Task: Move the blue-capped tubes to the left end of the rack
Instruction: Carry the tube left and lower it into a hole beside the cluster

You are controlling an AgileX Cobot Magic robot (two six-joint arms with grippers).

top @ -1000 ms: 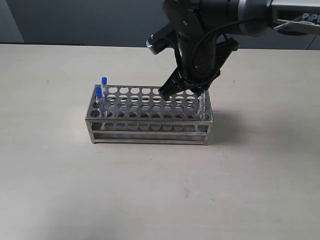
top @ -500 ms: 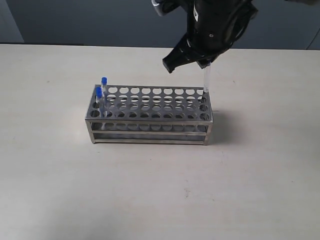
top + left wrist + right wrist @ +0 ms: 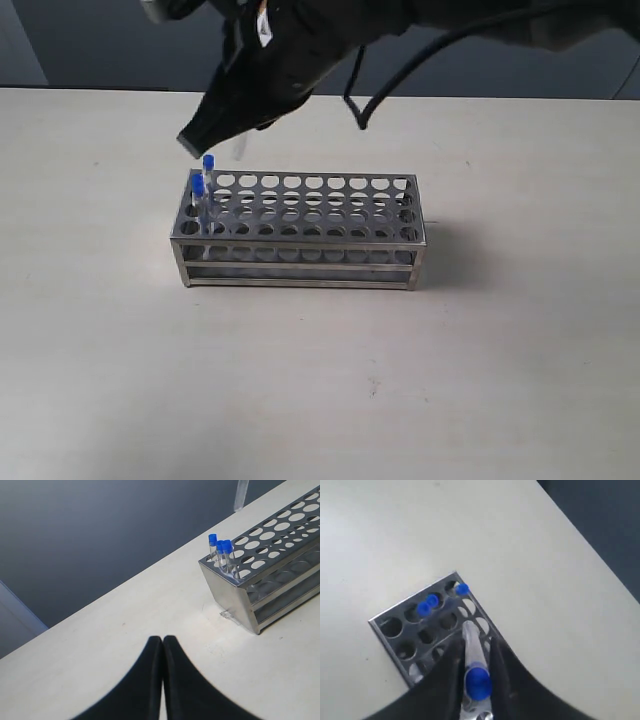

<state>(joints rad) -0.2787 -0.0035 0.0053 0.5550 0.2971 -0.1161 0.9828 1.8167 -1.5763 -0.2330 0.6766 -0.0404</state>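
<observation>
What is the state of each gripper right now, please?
Left gripper: closed, holding nothing.
Right gripper: closed on a blue-capped tube.

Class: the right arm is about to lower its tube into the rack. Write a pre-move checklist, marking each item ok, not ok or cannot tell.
1. Right arm's jaws closed on the held tube: ok.
2. Three blue-capped tubes already seated at the left end of the rack: ok.
3. Free holes beside them: ok.
4. Held tube centred over a free hole: cannot tell.
5. Left arm's jaws shut and clear of the rack: ok.
</observation>
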